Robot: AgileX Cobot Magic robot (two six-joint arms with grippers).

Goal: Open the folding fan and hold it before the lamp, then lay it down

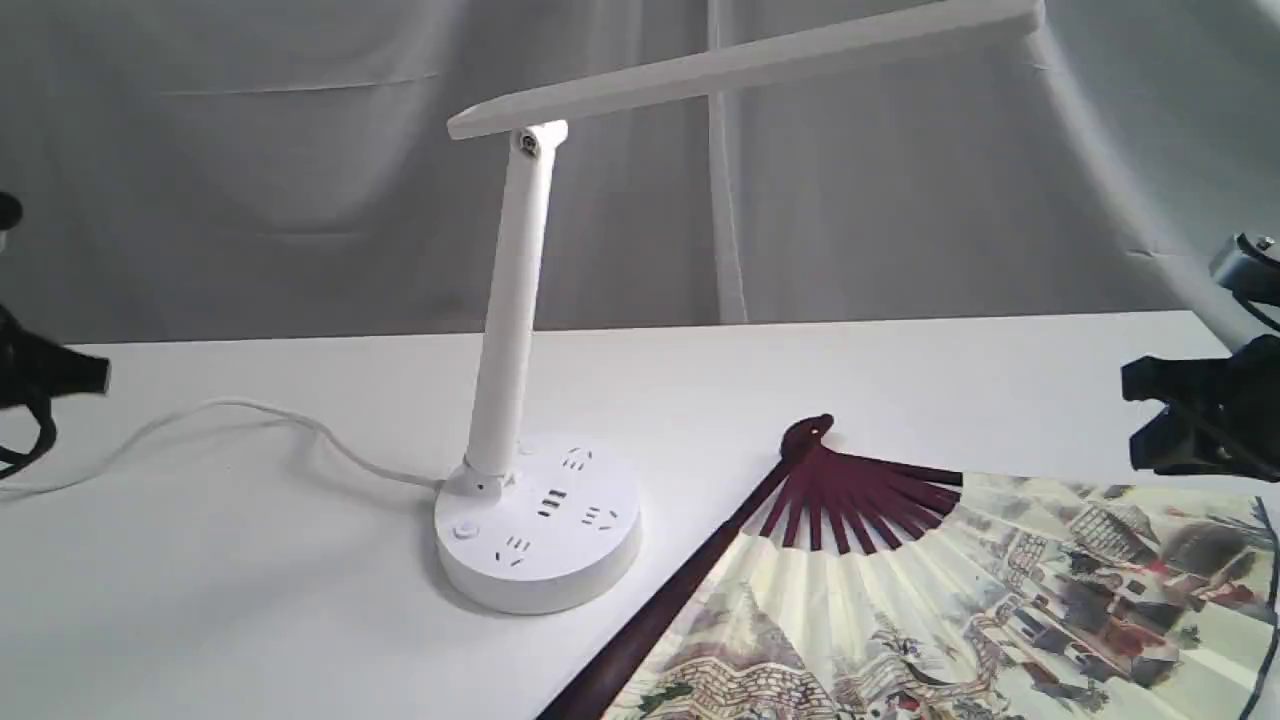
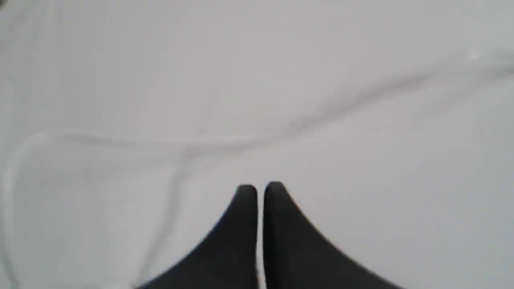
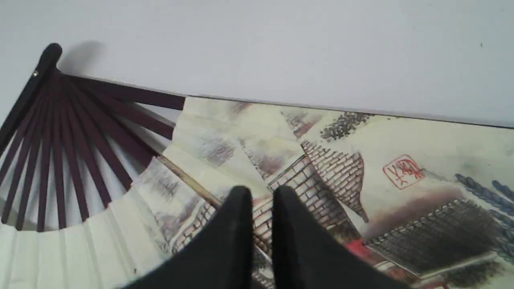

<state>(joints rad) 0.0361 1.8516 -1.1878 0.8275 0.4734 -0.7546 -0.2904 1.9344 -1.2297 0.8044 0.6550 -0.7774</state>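
The two black fingertips of the right gripper (image 3: pixel 263 192) are pressed almost together, with only a thin slit between them and nothing held. Directly beneath them is seen the large, cream-leafed, maroon-ribbed paper folding fan (image 3: pixel 321 160), spread open and laid flat on the white table (image 1: pixel 900 370). The fingertips are poised over the printed brick walls of the leaf. Whether the paper is touched cannot be told from the wrist view, though in the exterior view the gripper appears to be raised clear of it.

The black fingertips of the left gripper (image 2: pixel 261 188) are likewise closed on nothing, and only bare table and a blurred white cord (image 1: pixel 250 415) are seen below them.

The fan's pivot (image 1: pixel 810 432) is pointed toward the back of the table, near the round base of the white plastic desk lamp (image 1: pixel 515 300). One dark outer rib is run from it diagonally toward the near edge, while the other is stretched rightward under the right gripper. The fan thus lies mostly on the right side, beside the lamp and apart from it. The right arm is much the nearer, and the left is well apart beyond the lamp.

The laying-down is judged to be done; a clean upward withdrawal is probably all that is required.
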